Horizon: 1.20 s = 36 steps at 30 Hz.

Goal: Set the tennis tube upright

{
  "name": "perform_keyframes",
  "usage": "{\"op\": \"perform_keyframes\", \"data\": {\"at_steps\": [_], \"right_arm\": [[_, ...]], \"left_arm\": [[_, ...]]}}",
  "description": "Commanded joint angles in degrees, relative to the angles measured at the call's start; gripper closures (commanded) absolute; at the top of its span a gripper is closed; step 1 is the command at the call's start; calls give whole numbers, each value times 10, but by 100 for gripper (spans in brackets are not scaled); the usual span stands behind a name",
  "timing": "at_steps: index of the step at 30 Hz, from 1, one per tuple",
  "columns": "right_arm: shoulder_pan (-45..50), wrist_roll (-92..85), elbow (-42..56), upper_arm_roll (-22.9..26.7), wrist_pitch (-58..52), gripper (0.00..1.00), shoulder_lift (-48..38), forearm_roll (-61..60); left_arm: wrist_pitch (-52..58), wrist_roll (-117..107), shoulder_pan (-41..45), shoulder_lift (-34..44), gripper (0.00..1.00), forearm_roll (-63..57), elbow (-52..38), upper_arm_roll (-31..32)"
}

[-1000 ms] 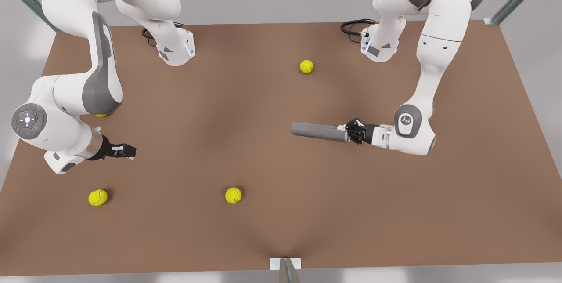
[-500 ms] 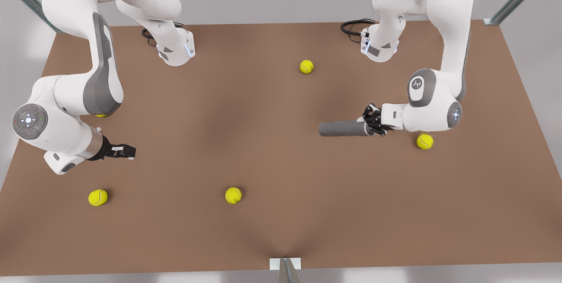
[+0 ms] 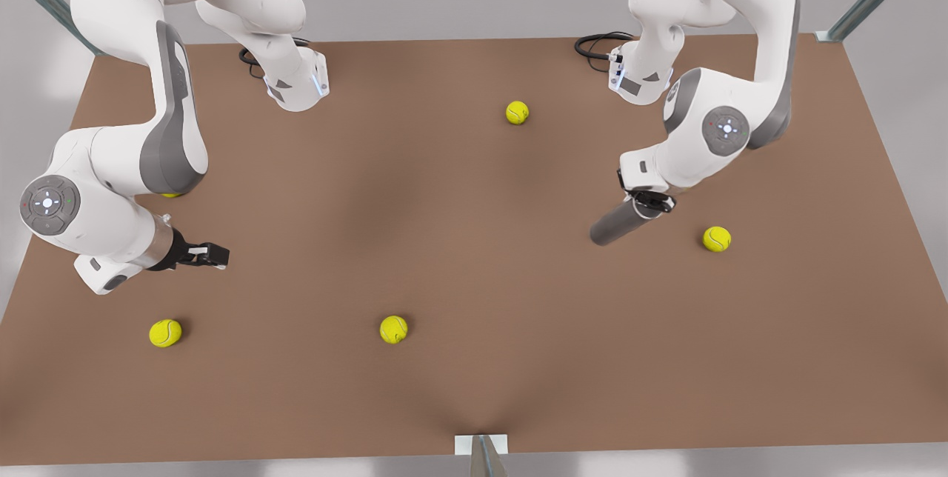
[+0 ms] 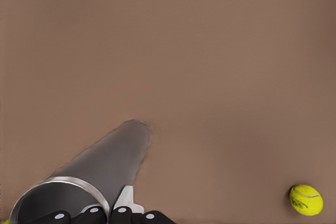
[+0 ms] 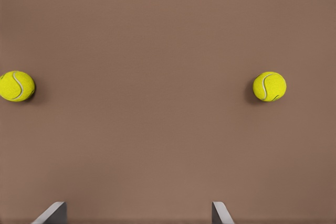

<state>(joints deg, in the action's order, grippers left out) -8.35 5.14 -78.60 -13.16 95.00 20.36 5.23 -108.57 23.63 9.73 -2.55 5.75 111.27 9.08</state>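
Observation:
The tennis tube (image 3: 617,224) is a grey cylinder, tilted with its lower end down near the brown table (image 3: 459,255) on the front view's right. My left gripper (image 3: 643,201) is shut on its upper, light-rimmed end. In the left wrist view the tennis tube (image 4: 105,163) runs away from the fingers (image 4: 119,215) toward the table. My right gripper (image 3: 221,255) waits on the front view's left, well above the table. It is open, with nothing between its fingertips (image 5: 52,213).
Yellow tennis balls lie scattered: one (image 3: 517,112) at the back, one (image 3: 716,238) just right of the tube, one (image 3: 393,329) front centre, one (image 3: 164,332) front left. Another ball (image 3: 170,194) peeks from under the right arm. A metal post (image 3: 481,455) stands at the front edge.
The left arm turned its wrist and moved toward the front view's right. The tube swung from lying level to a steep tilt. The right arm stayed still.

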Motion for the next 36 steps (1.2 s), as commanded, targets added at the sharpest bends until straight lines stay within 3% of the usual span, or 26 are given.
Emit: {"op": "perform_keyframes", "data": {"at_steps": [1, 24, 25, 26, 27, 28, 36], "right_arm": [[0, 0, 0, 0, 0, 0, -1, 0], [0, 0, 0, 0, 0, 0, -1, 0], [0, 0, 0, 0, 0, 0, -1, 2], [-2, 0, 0, 0, 0, 0, -1, 1], [-1, 0, 0, 0, 0, 0, -1, 1], [0, 0, 0, 0, 0, 0, -1, 1], [0, 0, 0, 0, 0, 0, -1, 0]], "left_arm": [[-9, -304, -1, -5, 79, -10, 0, 1], [-24, -360, -1, -63, 79, -32, 0, 1], [-24, -360, -1, -63, 73, -32, 0, 1], [-24, -360, -1, -64, 56, -32, 0, 1], [-24, -360, -1, -64, 32, -32, 0, 1], [-24, -360, -1, -64, 0, -32, 0, 1], [-23, -366, -1, -64, 0, -32, 0, 1]]}}
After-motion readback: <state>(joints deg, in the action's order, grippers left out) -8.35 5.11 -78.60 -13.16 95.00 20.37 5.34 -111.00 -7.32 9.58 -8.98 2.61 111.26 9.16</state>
